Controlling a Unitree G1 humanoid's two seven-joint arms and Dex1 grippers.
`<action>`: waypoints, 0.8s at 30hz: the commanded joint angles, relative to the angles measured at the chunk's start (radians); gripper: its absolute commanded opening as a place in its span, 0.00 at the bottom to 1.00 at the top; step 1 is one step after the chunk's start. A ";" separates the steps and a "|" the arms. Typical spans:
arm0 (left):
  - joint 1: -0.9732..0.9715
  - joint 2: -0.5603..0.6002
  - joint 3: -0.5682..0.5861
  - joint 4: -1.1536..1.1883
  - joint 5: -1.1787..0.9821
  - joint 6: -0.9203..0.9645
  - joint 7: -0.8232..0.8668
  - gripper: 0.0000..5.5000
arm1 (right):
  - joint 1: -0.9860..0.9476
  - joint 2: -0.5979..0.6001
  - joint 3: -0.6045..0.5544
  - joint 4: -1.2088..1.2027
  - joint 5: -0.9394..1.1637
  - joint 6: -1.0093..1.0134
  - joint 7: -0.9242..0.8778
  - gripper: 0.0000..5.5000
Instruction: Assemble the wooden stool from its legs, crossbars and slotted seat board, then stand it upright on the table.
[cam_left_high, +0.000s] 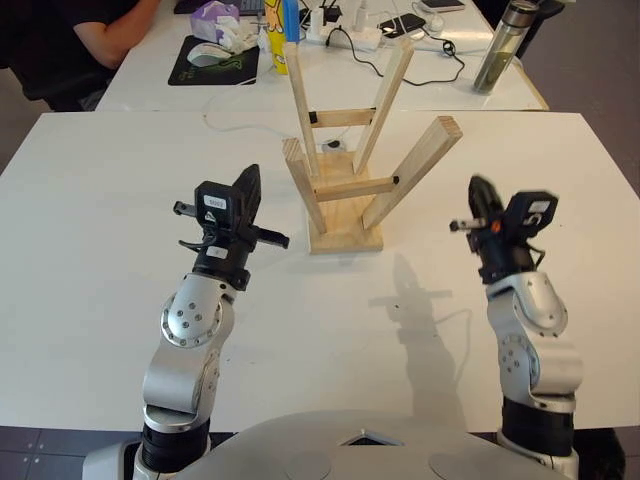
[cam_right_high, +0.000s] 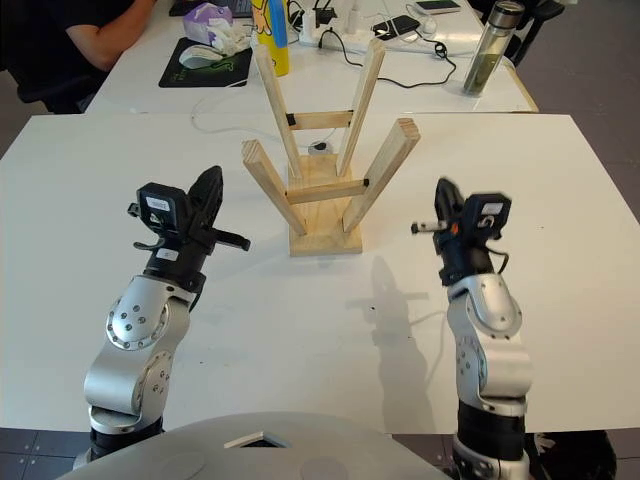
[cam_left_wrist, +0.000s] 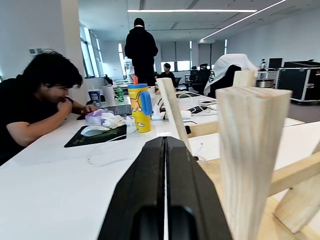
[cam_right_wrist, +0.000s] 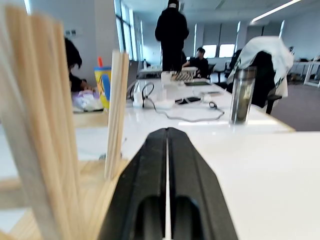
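1. The stool (cam_left_high: 345, 185) stands upside down in the middle of the table (cam_left_high: 120, 200). Its seat board (cam_left_high: 345, 238) lies flat and its legs (cam_left_high: 392, 95) point up, which I think makes it easy to push in legs and crossbars (cam_left_high: 355, 187) from above.
2. The left gripper (cam_left_high: 250, 190) is moving near the stool's left side, with its fingers pressed together and nothing in them.
3. The right gripper (cam_left_high: 481, 198) is moving quickly near the stool's right side, also pressed together and empty.
4. The parts look joined, but the joints are too small to be sure. I think turning the stool onto its legs is what is left.

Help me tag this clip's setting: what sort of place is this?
Probably an open-plan office: a long white desk carrying a black mouse mat, a dark office chair draped with a white jacket, and long ceiling strip lights.
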 joint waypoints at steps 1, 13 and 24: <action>-0.071 -0.013 0.004 0.031 0.050 -0.002 0.032 0.00 | -0.095 0.026 0.009 0.023 -0.065 -0.006 -0.068 0.00; -0.110 -0.021 -0.047 0.074 0.055 -0.005 -0.017 0.00 | -0.169 0.034 0.073 0.067 0.026 0.055 0.056 0.00; -0.118 0.011 -0.053 0.142 0.085 0.050 -0.048 0.00 | -0.098 -0.025 0.037 0.116 -0.067 0.124 -0.001 0.00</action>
